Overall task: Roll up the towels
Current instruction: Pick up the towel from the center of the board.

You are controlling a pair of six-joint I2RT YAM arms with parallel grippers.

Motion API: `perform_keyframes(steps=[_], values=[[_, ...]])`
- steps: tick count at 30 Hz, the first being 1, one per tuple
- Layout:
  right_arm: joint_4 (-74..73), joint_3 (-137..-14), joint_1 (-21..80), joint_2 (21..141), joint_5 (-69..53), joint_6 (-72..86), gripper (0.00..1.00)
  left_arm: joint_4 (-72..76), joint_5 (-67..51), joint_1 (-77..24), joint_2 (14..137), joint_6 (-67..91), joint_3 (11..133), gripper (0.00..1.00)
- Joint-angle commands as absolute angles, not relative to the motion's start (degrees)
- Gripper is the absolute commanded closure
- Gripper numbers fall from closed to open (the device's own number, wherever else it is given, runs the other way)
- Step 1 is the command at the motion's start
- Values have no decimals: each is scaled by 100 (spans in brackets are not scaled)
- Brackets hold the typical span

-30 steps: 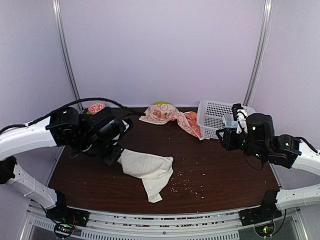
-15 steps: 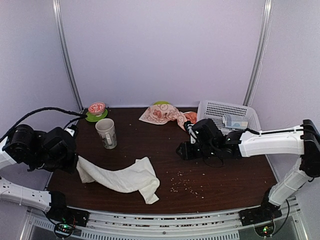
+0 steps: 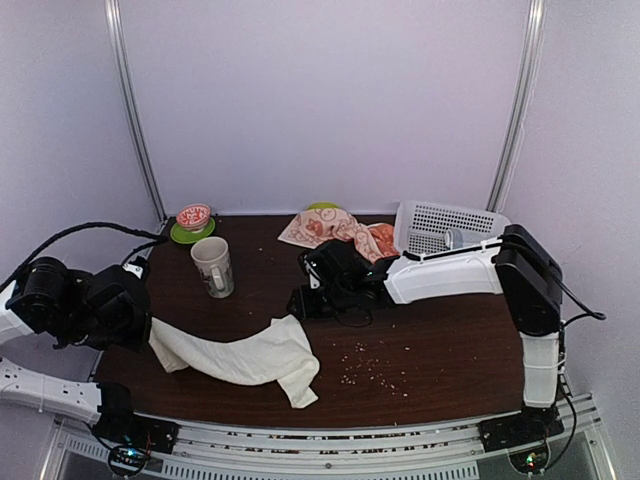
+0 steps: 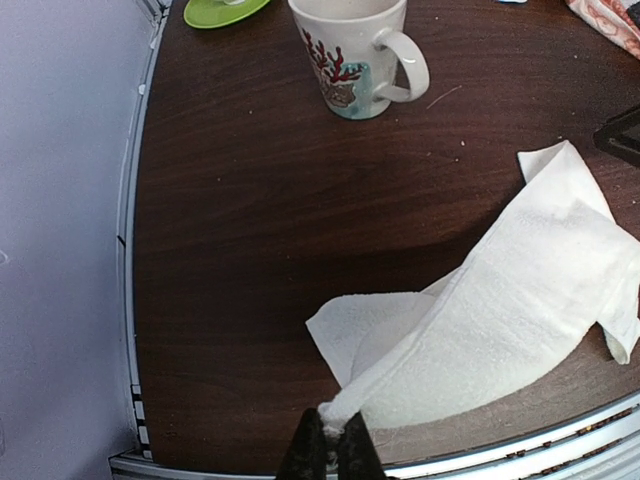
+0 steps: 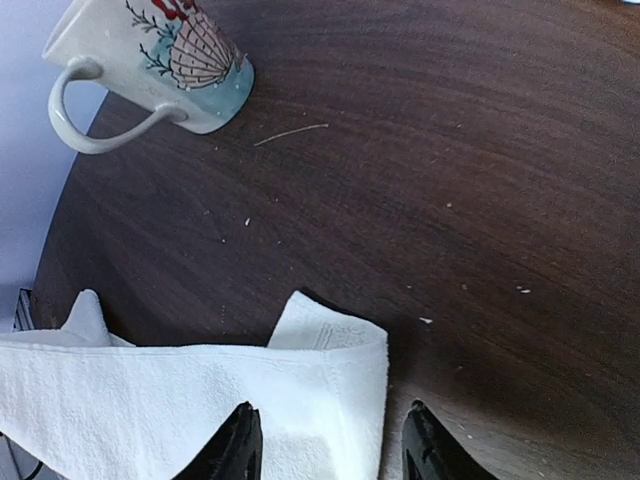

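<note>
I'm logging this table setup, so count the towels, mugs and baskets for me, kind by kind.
Towels: 2 (cream-white towel, rabbit-print towel)
Mugs: 1 (mug)
Baskets: 1 (basket)
Total: 4

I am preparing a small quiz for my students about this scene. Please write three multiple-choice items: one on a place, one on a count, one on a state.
1. Where does the mug stand?
A. on the white towel
B. on the printed towel
C. on the bare table

2. How many towels are in view?
A. one
B. two
C. three

3. In what state is the left gripper?
A. shut on a corner of the white towel
B. open above the mug
C. shut on the printed towel

Key:
1 C, dark wood shows all around its base.
2 B, one is white and one is printed.
3 A, the left wrist view shows the cloth pinched between its closed fingers.
</note>
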State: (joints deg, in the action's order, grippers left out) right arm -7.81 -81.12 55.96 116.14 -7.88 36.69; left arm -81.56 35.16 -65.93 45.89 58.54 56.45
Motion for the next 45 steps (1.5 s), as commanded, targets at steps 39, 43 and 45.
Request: perform_keyframes(steps=[39, 43, 45], values=[[-748, -6286, 5346, 7757, 734, 2886, 100, -6922, 4018, -6574, 4758, 4759, 6361, 100], [-1277, -5863, 5242, 6202, 1112, 2424, 100, -5828, 4077, -6574, 5024, 3687, 6883, 100], [-1792, -6057, 5228, 5622, 1280, 2194, 100, -5386, 4074, -6574, 5184, 3128, 7275, 100]])
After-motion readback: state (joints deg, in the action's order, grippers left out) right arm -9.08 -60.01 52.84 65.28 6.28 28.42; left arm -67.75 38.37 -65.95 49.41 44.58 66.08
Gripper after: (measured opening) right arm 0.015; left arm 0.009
